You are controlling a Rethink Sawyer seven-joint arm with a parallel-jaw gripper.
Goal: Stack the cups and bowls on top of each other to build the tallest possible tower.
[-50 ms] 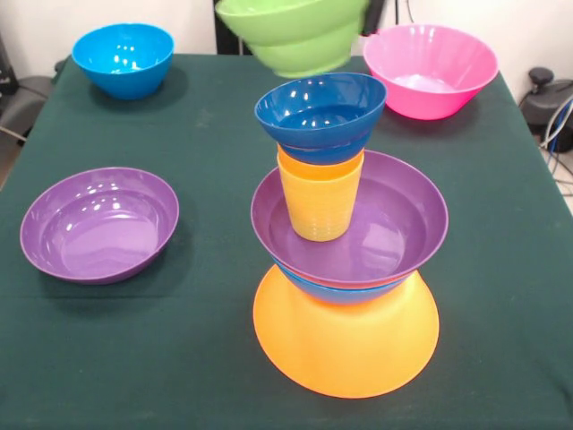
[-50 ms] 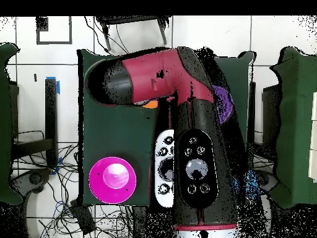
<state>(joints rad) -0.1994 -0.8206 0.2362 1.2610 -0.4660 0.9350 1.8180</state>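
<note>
Green bowl [image 1: 295,36] blurred at top centre, above tower [image 1: 345,260]; claw hidden, grip state unreadable. Risks: off-centre drop onto tilted dark blue bowl [image 1: 320,112], tipping yellow cup [image 1: 320,202] perched inside purple bowl [image 1: 358,224].

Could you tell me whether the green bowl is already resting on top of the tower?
No: in the front view the green bowl hangs in the air, with its base right by the far rim of the dark blue bowl that tops the tower.

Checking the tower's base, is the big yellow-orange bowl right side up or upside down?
Upside down. The yellow-orange bowl sits rim down on the table, widening toward the cloth, with the stack on its narrow top.
</note>
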